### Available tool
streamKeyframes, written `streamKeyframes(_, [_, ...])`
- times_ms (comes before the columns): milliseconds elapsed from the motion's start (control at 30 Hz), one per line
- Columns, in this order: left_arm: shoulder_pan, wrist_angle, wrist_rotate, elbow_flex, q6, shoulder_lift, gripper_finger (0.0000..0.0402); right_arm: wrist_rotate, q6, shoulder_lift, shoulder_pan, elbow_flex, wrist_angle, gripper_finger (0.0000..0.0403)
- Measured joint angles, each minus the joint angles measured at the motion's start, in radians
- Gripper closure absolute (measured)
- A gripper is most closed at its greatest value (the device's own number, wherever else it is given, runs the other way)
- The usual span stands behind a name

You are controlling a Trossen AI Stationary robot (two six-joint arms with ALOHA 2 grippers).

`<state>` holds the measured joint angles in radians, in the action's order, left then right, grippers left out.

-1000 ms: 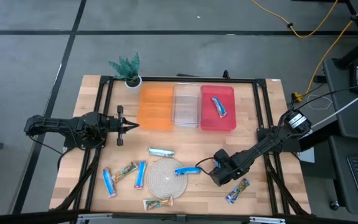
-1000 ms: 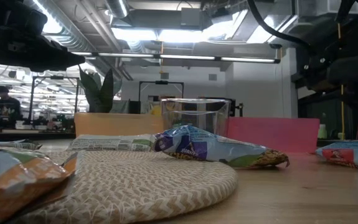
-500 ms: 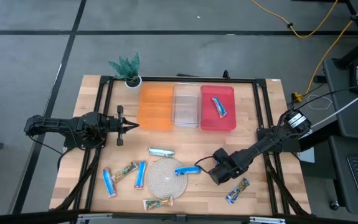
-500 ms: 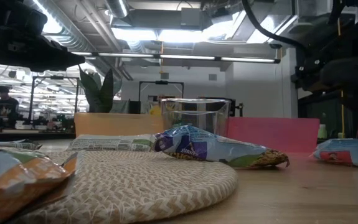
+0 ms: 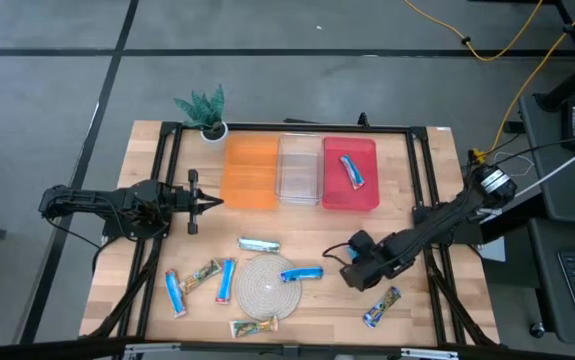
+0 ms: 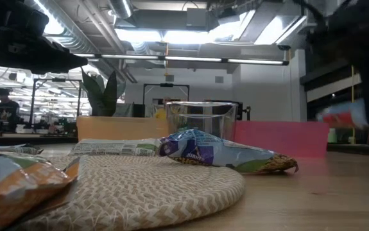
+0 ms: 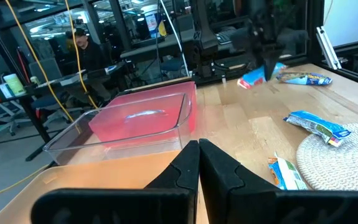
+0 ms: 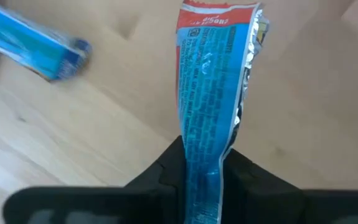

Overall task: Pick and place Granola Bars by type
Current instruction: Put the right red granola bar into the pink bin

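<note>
My right gripper point(image 5: 353, 262) hangs over the table right of the round woven mat point(image 5: 265, 285), shut on a blue granola bar with a red end point(image 8: 211, 74), which also shows in the low view point(image 6: 341, 117). Another blue bar point(image 5: 302, 272) lies on the mat's right edge. A silvery bar point(image 5: 258, 243), a green-and-tan bar point(image 5: 203, 274) and two blue bars point(image 5: 225, 280) point(image 5: 174, 293) lie flat on the table left of the mat. One more blue bar point(image 5: 352, 171) lies in the red bin point(image 5: 350, 150). My left gripper point(image 5: 210, 201) waits shut at the table's left. My right gripper pinches one end of the blue bar point(image 8: 201, 146) between its two fingers, coming from above and pointing steeply down. The bar sticks out sideways from the fingers, roughly level, red end point(image 8: 219, 15) outermost. It is lifted clear of the table.
An orange bin point(image 5: 250, 173) and a clear bin point(image 5: 300, 171) stand left of the red one at the far side. A small potted plant point(image 5: 204, 110) is at the far left corner. Further bars lie near the front edge point(image 5: 252, 326) point(image 5: 381, 307).
My right gripper has risen. The red-ended blue bar, which lay on the table half a second ago, is now lifted clear in its grip.
</note>
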<state>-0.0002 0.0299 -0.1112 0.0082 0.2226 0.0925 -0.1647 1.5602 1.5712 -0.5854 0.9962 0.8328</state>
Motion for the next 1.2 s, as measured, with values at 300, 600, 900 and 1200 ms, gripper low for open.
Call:
streamKeyframes(300, [0.000, 0.000, 0.000, 0.000, 0.000, 0.000, 0.0398, -0.116, 0.001, -0.155, 0.000, 0.000, 0.087, 0.0340])
streamKeyframes(600, [0.000, 0.000, 0.000, 0.000, 0.000, 0.000, 0.0398, -0.158, -0.012, -0.274, 0.008, 0.001, 0.223, 0.0340])
streamKeyframes(900, [0.000, 0.000, 0.000, 0.000, 0.000, 0.000, 0.0398, -0.170, -0.135, -0.370, 0.074, 0.001, 0.236, 0.0340])
streamKeyframes(1200, [0.000, 0.000, 0.000, 0.000, 0.000, 0.000, 0.0397, -0.176, -0.356, -0.425, 0.215, 0.077, 0.251, 0.0340])
